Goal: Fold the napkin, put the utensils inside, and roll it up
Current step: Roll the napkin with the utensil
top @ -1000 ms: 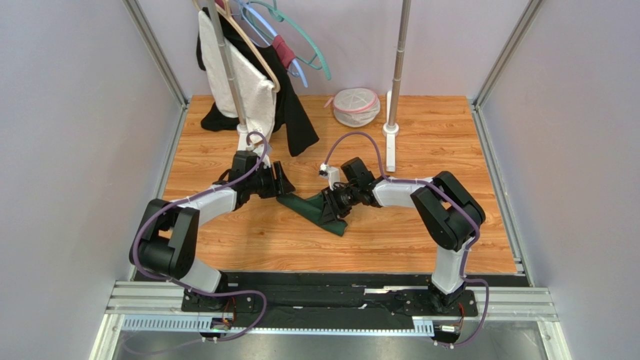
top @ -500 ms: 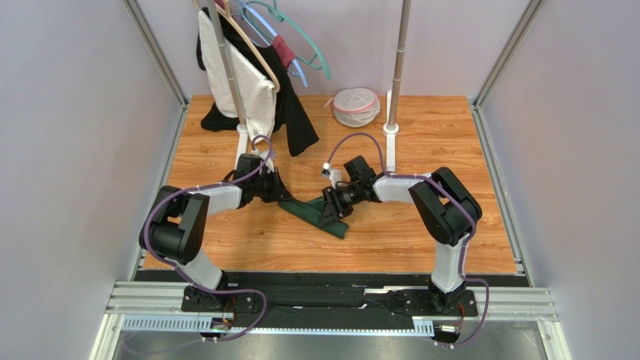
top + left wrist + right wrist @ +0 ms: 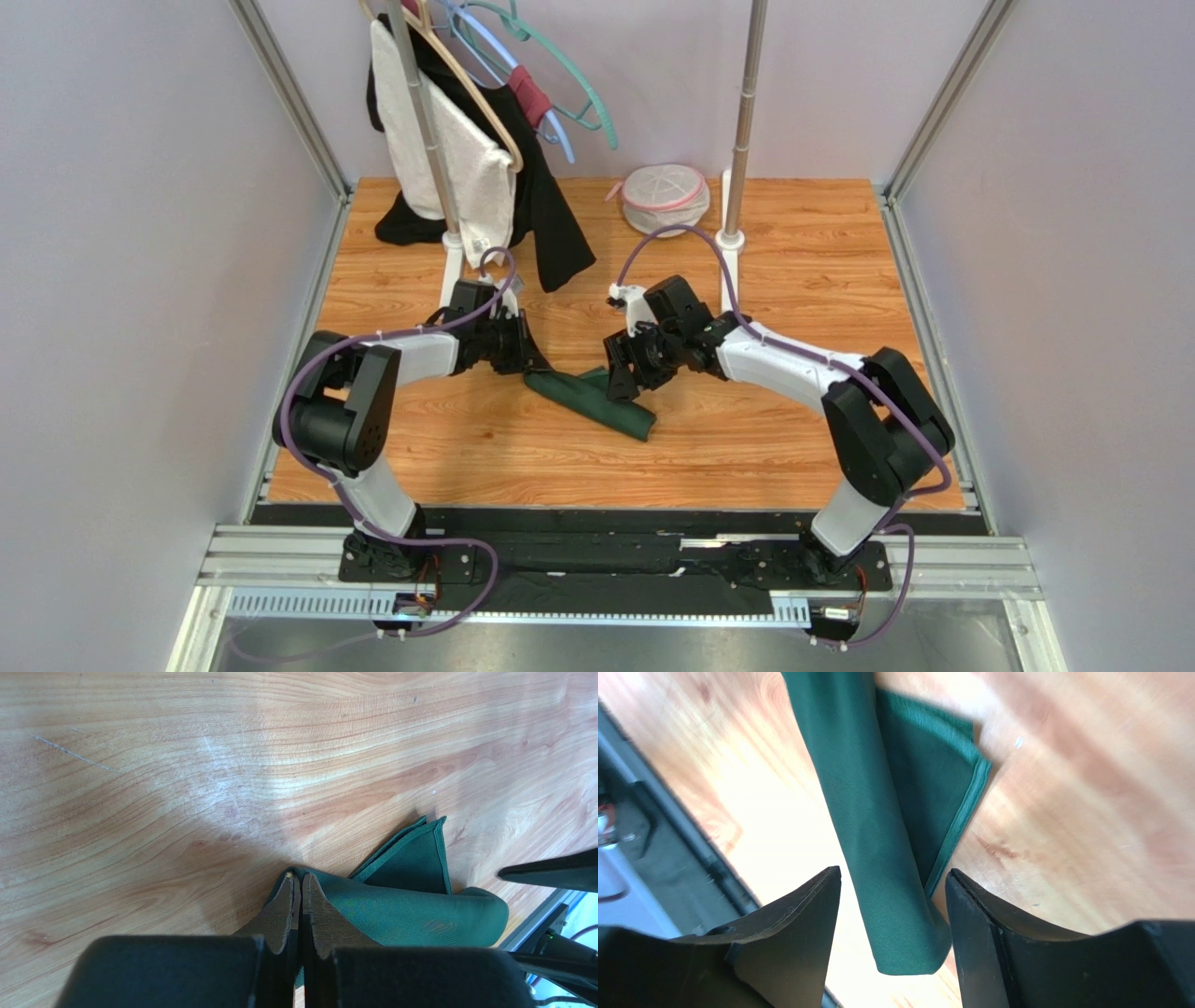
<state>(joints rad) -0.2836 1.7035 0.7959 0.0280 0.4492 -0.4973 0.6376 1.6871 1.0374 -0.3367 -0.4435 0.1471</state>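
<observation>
The dark green napkin (image 3: 589, 402) lies rolled into a slim tube on the wooden table, with a flat flap showing beside the roll (image 3: 421, 861). My left gripper (image 3: 530, 361) is at the roll's left end, its jaws pressed together on the tip of the cloth (image 3: 300, 876). My right gripper (image 3: 622, 375) hovers open over the other end. In the right wrist view the roll's end (image 3: 899, 903) lies between the spread fingers (image 3: 892, 882) without touching them. The utensils are hidden from every view.
A clothes rack with garments and hangers (image 3: 470, 154) stands at the back left. A metal pole on a white base (image 3: 730, 238) and a pink-rimmed mesh pouch (image 3: 664, 199) stand at the back centre. Metal frame rails border the table (image 3: 926, 336).
My left gripper has closed on the napkin's left end. My right gripper has opened, let go of the roll and drawn back a little while its elbow swung out to the right.
</observation>
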